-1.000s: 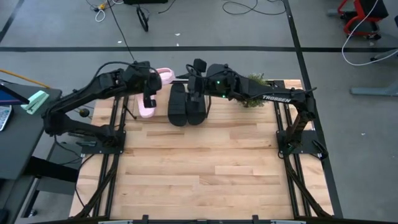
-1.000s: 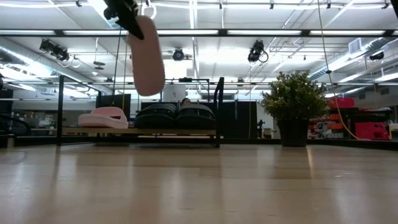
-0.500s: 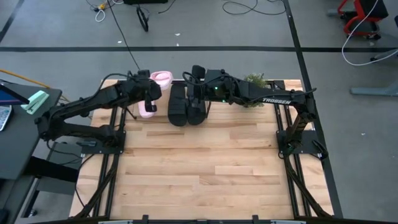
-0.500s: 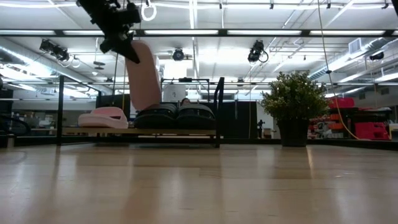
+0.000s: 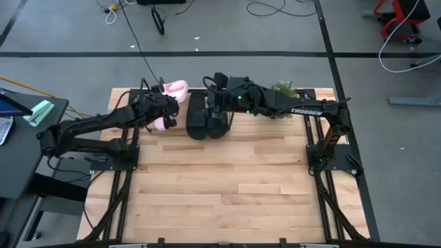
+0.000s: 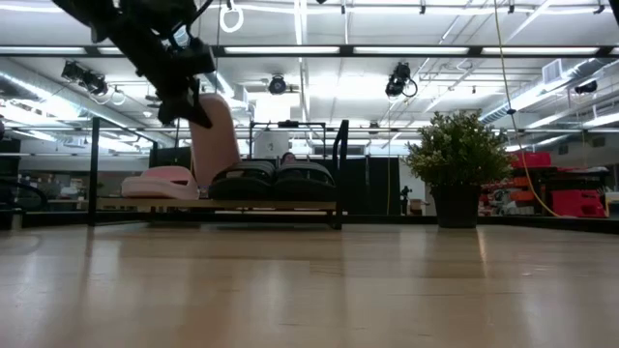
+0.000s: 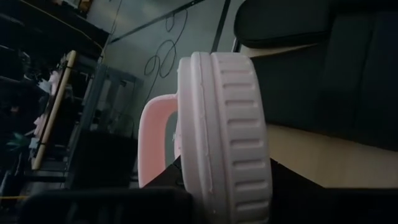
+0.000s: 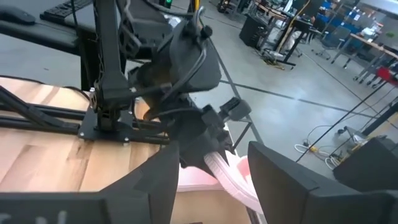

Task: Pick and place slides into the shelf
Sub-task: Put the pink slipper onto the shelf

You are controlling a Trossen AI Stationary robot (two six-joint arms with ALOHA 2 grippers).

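Two arms reach over the far edge of the wooden table [image 5: 220, 186], where the shelf [image 6: 218, 205] stands with its black posts and light wooden base. Left arm comes in from the left; right arm stretches across from the right, above the shelf.

Black slides [image 5: 207, 114], a pair, sit side by side on the shelf base at its right end, soles down. Potted plant [image 6: 456, 159] stands on the table to the right of the shelf, apart from it.

One pale pink slide [image 6: 160, 182] lies flat on the shelf at its left end. The second pink slide [image 6: 215, 145] is upright, ribbed sole facing sideways, between the flat pink one and the black pair, low over the shelf base.

Left gripper [image 6: 184, 92] is clamped on this upright pink slide, fingers pinching it at its upper end. Right gripper [image 5: 217, 93] hangs above the black slides, fingers spread apart, grasping nothing.
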